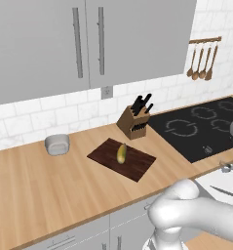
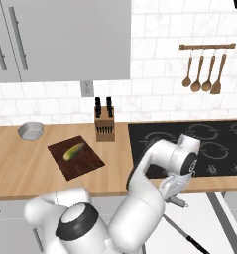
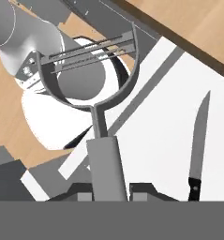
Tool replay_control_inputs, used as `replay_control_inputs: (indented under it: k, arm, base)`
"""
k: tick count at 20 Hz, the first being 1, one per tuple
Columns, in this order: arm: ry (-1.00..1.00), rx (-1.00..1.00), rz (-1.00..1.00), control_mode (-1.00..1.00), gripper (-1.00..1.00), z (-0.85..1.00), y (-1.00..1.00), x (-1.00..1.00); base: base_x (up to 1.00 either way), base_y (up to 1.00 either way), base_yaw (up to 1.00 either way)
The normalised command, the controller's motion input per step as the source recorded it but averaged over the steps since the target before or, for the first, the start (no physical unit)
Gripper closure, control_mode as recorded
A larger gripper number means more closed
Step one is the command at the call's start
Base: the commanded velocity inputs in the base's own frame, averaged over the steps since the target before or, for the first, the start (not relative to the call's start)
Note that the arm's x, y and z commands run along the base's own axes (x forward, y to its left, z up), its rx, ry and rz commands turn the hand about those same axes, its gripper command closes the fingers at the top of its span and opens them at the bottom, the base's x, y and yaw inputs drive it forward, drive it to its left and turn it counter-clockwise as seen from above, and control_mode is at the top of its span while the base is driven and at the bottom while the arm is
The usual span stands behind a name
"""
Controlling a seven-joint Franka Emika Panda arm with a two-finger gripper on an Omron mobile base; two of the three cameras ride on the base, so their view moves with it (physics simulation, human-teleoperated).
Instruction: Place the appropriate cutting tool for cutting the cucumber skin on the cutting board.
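Clenched around the grey handle of the peeler (image 3: pixel 104 140), my tool (image 3: pixel 111 191) has its two dark fingertips pressed against the handle's sides in the hand view. From there the peeler's stem forks into a loop-shaped metal head with thin blades across it. Beside it lies a long knife (image 3: pixel 197 145) with a pointed blade; its black handle is cut off at the frame's bottom. Seen from the right base, my tool (image 2: pixel 177 198) hangs below the counter (image 2: pixel 21 168) edge, the peeler too small to make out. On the wooden counter, the flat dark brown cutting board (image 1: pixel 137 166) carries the stubby yellow-green cucumber (image 1: pixel 121 153), near a tan knife block (image 1: pixel 133 122).
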Motion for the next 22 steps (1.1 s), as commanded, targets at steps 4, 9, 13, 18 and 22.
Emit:
replay_control_inputs:
  k: [4, 9, 13, 18, 22]
  arm:
    - [-0.12, 0.01, 0.08, -1.00, 1.00, 0.00, 1.00, 0.13]
    - [-0.26, 0.04, 0.03, -1.00, 1.00, 0.07, 0.97, 0.21]
    - [-0.26, 0.06, 0.00, -1.00, 1.00, 0.07, 0.87, 0.33]
    - [-0.17, 0.02, 0.00, -1.00, 1.00, 0.00, 0.89, 0.57]
    - [-0.10, 0.00, 0.05, -1.00, 1.00, 0.00, 0.86, 0.64]
  base:
    - [0.00, 0.00, 0.00]
    - [0.00, 0.00, 0.00]
    - [0.00, 0.00, 0.00]
    - [0.00, 0.00, 0.00]
    - [0.00, 0.00, 0.00]
